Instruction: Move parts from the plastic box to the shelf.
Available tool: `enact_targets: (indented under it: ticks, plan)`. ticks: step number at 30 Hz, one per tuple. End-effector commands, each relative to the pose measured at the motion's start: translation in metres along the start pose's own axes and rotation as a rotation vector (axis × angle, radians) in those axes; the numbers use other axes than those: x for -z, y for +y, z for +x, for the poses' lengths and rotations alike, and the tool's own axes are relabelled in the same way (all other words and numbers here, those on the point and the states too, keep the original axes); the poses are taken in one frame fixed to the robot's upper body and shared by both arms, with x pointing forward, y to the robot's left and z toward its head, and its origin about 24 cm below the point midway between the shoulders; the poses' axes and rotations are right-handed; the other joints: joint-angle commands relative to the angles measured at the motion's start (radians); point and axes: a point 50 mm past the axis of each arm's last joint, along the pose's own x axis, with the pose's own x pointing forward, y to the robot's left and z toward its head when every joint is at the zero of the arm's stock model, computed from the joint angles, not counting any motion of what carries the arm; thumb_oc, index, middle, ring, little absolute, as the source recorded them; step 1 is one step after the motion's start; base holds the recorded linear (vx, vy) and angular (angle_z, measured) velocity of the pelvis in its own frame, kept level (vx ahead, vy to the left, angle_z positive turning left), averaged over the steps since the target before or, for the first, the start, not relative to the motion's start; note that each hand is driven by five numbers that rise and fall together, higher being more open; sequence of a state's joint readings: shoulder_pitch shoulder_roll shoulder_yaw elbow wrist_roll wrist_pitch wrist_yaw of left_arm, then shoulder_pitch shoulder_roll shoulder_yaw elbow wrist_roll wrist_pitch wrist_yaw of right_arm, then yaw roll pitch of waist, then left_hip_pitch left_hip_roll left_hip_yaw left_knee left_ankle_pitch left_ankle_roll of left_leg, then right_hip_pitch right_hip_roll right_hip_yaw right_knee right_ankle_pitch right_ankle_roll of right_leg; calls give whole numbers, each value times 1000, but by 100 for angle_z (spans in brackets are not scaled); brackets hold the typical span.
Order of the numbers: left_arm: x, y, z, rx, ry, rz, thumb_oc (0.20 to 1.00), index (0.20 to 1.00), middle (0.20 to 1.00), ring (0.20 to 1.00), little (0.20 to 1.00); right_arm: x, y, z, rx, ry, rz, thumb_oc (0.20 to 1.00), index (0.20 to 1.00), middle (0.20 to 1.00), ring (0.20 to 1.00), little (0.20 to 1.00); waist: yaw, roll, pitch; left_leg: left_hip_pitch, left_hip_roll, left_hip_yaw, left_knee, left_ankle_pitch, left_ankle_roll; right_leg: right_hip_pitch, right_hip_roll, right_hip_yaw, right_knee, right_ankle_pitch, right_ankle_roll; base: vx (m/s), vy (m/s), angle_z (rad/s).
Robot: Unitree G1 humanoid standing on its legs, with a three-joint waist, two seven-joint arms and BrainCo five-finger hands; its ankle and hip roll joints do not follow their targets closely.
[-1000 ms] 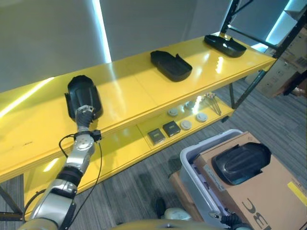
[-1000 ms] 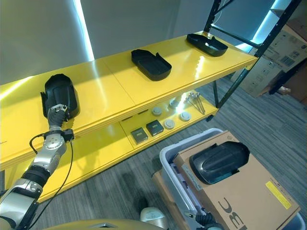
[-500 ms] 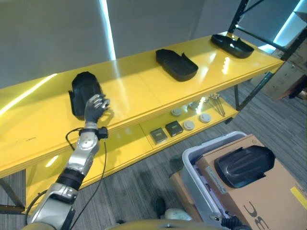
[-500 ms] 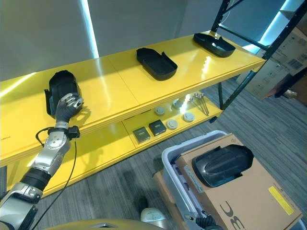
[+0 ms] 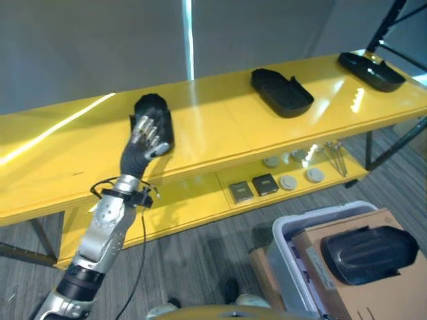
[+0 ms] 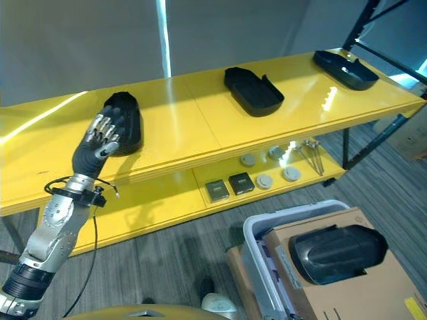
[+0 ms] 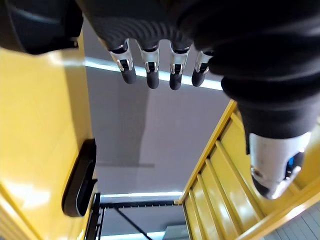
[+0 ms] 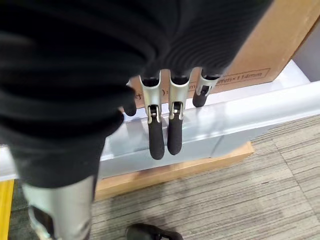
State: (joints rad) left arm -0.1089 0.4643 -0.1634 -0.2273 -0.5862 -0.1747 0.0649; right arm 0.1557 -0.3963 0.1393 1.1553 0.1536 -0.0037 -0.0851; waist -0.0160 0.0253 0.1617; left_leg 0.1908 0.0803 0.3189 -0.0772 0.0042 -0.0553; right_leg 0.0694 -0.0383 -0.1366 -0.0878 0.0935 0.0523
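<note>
Three black parts (image 6: 253,90) on yellow shelf (image 6: 200,127), apparently one (image 6: 337,253) atop box (image 6: 293,230).

3 black parts (image 6: 254,91) on the shelf (image 6: 200,127), 1 black part (image 6: 337,252) on the box (image 6: 293,220), perhaps 7 small items (image 6: 229,186) below.

The left arm (image 5: 100,237) was silver-grey with black bands. A dark ribbed cover ran from its wrist over the left hand (image 5: 141,141), whose silver fingers (image 7: 150,65) ended in dark tips.

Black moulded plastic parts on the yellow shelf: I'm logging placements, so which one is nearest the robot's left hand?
The black moulded plastic part at the shelf's left end, right behind the raised left hand. The other two black parts lie further right along the yellow shelf.
</note>
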Motion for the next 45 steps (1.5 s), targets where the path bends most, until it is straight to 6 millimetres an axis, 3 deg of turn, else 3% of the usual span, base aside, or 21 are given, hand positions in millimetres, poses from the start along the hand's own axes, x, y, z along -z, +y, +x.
enact_targets:
  ticks: [1, 3, 4, 5, 8, 10, 13, 17, 19, 20, 24, 26, 28, 30, 31, 33, 35, 37, 39, 41, 45]
  plan:
    - [-29, 12, 3, -28, -134, 65, 1000, 1000, 1000, 1000, 1000, -23, 34, -2, -74, -124, 152, 1000, 1000, 1000, 1000, 1000, -12, -5, -40, -108, 33, -40, 92, -38, -2, 24, -64, -37, 53, -103, 64, -66, -58, 21]
    - [-28, 16, 0, -42, -116, 55, 1000, 1000, 1000, 1000, 1000, -63, 28, -6, -70, -249, 234, 1000, 1000, 1000, 1000, 1000, -8, -12, -43, -106, 39, -44, 91, -32, -5, 25, -61, -41, 51, -100, 61, -76, -71, 4]
    - [-27, 20, -3, -58, -104, 60, 1000, 1000, 1000, 1000, 1000, -102, 23, -17, -73, -384, 285, 1000, 1000, 1000, 1000, 1000, -12, -18, -43, -102, 43, -44, 90, -28, -7, 28, -58, -44, 51, -98, 59, -75, -68, -8]
    - [-27, 21, -5, -61, -101, 59, 1000, 1000, 1000, 1000, 1000, -116, 21, -23, -79, -440, 306, 1000, 1000, 1000, 1000, 1000, -14, -22, -48, -105, 45, -43, 88, -24, -8, 22, -57, -44, 51, -95, 57, -78, -72, -4]
    - [-22, 25, -14, -70, -90, 52, 1000, 1000, 1000, 1000, 1000, -176, 4, -66, -106, -755, 396, 1000, 1000, 1000, 1000, 1000, -31, -34, -52, -98, 54, -36, 84, -18, -9, 19, -47, -43, 58, -98, 53, -71, -63, 0]
    - [-21, 25, -16, -68, -92, 52, 1000, 1000, 1000, 1000, 1000, -192, -7, -84, -93, -892, 441, 1000, 1000, 1000, 1000, 1000, -37, -37, -55, -96, 58, -30, 82, -15, -11, 18, -43, -41, 58, -99, 52, -46, -41, 5]
    - [-22, 29, -19, -91, -103, 44, 1000, 1000, 1000, 1000, 1000, -225, -36, -129, -32, -1122, 486, 1000, 1000, 1000, 1000, 1000, -55, -39, -63, -92, 67, -17, 77, -10, -16, 15, -30, -32, 56, -101, 49, -26, -33, 0]
    - [-25, 30, -20, -100, -117, 34, 1000, 1000, 1000, 1000, 1000, -239, -65, -164, 90, -1292, 546, 1000, 1000, 1000, 1000, 1000, -71, -41, -68, -110, 69, -21, 120, -27, -20, 1, -21, -5, 69, -105, 44, -22, 0, -9]
    - [-27, 29, -19, -108, -129, 26, 1000, 1000, 1000, 1000, 1000, -243, -76, -176, 137, -1353, 574, 1000, 1000, 1000, 1000, 1000, -71, -44, -66, -145, 65, -63, 190, -39, -20, -10, -18, 24, 83, -106, 38, -66, 65, -37]
    - [-31, 32, -24, -150, -148, 32, 1000, 1000, 1000, 1000, 1000, -249, -84, -189, 141, -1419, 558, 1000, 1000, 1000, 1000, 1000, -50, -43, -59, -192, 27, -211, 274, -31, -14, -27, -5, 105, 90, -102, 30, -90, 151, -91]
    - [-37, 37, -31, -141, -153, 29, 1000, 1000, 1000, 1000, 1000, -256, -90, -201, 136, -1463, 582, 1000, 1000, 1000, 1000, 1000, -11, -34, -56, -231, -72, -413, 325, -52, 24, -58, 7, 246, 105, -93, 35, -105, 203, -165]
    - [-40, 39, -29, -128, -148, 45, 1000, 1000, 1000, 1000, 1000, -254, -94, -205, 142, -1472, 605, 1000, 1000, 1000, 1000, 1000, -26, -24, -50, -212, -100, -415, 302, -121, 44, -78, -7, 292, 130, -94, 59, -133, 247, -177]
    - [-40, 40, -29, -126, -141, 42, 1000, 1000, 1000, 1000, 1000, -252, -94, -205, 140, -1470, 607, 1000, 1000, 1000, 1000, 1000, -28, -21, -47, -206, -101, -409, 298, -127, 45, -82, -10, 303, 137, -92, 66, -91, 146, -156]
    - [-39, 43, -24, -123, -119, 40, 1000, 1000, 1000, 1000, 1000, -241, -96, -203, 129, -1453, 644, 1000, 1000, 1000, 1000, 1000, -62, -13, -24, -185, -137, -385, 291, -175, 68, -114, -43, 343, 131, -38, 109, -242, 248, -79]
    - [-40, 44, -21, -131, -118, 47, 1000, 1000, 1000, 1000, 1000, -235, -93, -202, 106, -1445, 668, 1000, 1000, 1000, 1000, 1000, -73, -13, -4, -173, -157, -363, 288, -188, 75, -148, -71, 331, 120, 12, 135, -255, 191, -70]
    - [-41, 46, -22, -157, -117, 47, 1000, 1000, 1000, 1000, 1000, -234, -90, -199, 87, -1443, 645, 1000, 1000, 1000, 1000, 1000, -62, -14, 14, -156, -161, -322, 285, -195, 81, -166, -118, 257, 101, 37, 153, -197, 97, -140]
    - [-43, 45, -24, -180, -126, 71, 1000, 1000, 1000, 1000, 1000, -240, -83, -199, 64, -1447, 656, 1000, 1000, 1000, 1000, 1000, -22, -14, 43, -118, -153, -228, 268, -205, 86, -202, -199, 76, 84, 84, 175, -202, 22, -212]
    - [-45, 46, -25, -192, -135, 79, 1000, 1000, 1000, 1000, 1000, -245, -77, -200, 56, -1456, 652, 1000, 1000, 1000, 1000, 1000, -1, -15, 52, -103, -145, -161, 261, -213, 96, -218, -231, -13, 129, 101, 183, -183, -22, -134]
    - [-48, 49, -25, -201, -153, 91, 1000, 1000, 1000, 1000, 1000, -248, -72, -204, 57, -1467, 659, 1000, 1000, 1000, 1000, 1000, 15, -15, 51, -105, -142, -102, 256, -214, 113, -220, -249, -77, 215, 95, 179, -201, -45, -143]
    - [-52, 51, -25, -233, -177, 106, 1000, 1000, 1000, 1000, 1000, -251, -68, -206, 42, -1474, 649, 1000, 1000, 1000, 1000, 1000, 26, -8, 42, -116, -127, -54, 246, -199, 124, -200, -243, -133, 279, 37, 161, -142, -79, -91]
    - [-60, 58, -23, -291, -223, 132, 1000, 1000, 1000, 1000, 1000, -252, -62, -206, 28, -1471, 654, 1000, 1000, 1000, 1000, 1000, 33, -23, 35, -128, -104, -24, 243, -194, 112, -178, -235, -167, 219, 34, 156, -28, -197, -66]
